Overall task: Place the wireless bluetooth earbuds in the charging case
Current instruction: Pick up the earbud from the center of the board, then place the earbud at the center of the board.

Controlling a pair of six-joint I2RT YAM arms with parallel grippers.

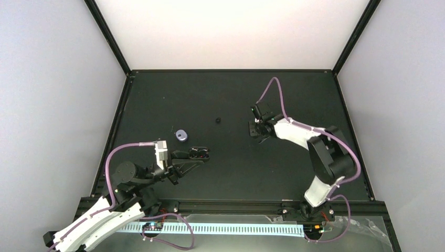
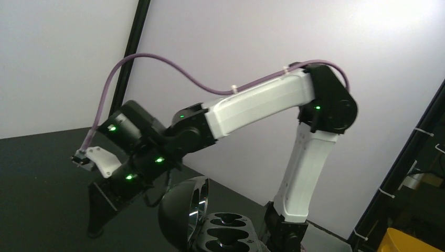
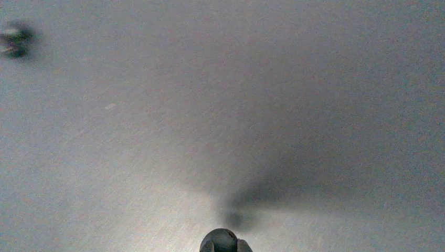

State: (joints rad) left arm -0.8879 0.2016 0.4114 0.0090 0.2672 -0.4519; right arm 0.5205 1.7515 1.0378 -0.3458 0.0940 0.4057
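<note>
Charging case (image 1: 199,153), one: black, open, clamped in the left gripper (image 1: 183,163), whose fingers are pressed together on it. Its long axis runs out ahead of the fingers toward the right arm, and its lid (image 2: 184,212) stands raised beside two wells (image 2: 226,233) facing up. Black earbuds, two. The pinched earbud (image 3: 220,239) sits between the tips of the right gripper (image 1: 258,131), low over the table (image 1: 157,94). The loose earbud (image 1: 218,120) lies left of the right gripper, well apart from both grippers. Both are too small to tell which way they point. Purple-and-white piece (image 1: 181,135), one: rounded, just beyond the left gripper, near the case but apart from it. Whether it is a bud or a case cannot be told.
</note>
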